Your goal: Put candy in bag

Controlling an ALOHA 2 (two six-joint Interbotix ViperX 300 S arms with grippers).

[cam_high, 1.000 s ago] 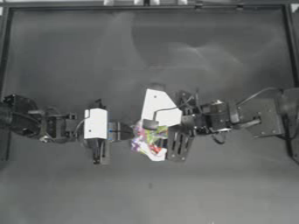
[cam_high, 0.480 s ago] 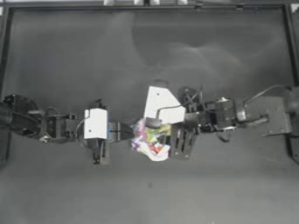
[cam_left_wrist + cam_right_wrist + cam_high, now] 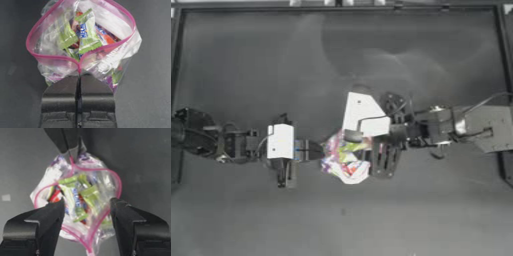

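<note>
Two grippers met at table centre: left gripper [image 3: 79, 75] pinched the bag [image 3: 83, 42] by its pink rim at the bag's 9 o'clock; right gripper [image 3: 87, 210] hung spread over the mouth. Candy [image 3: 86, 31] lay inside among mixed sweets [image 3: 80, 200].

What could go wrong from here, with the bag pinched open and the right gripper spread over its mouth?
1. The left gripper pinches only the pink rim of the bag; a slip might close the mouth.
2. The candy lies just inside the mouth, so tipping could spill it.
3. The open right gripper straddles the bag and might snag the plastic when withdrawing.
</note>
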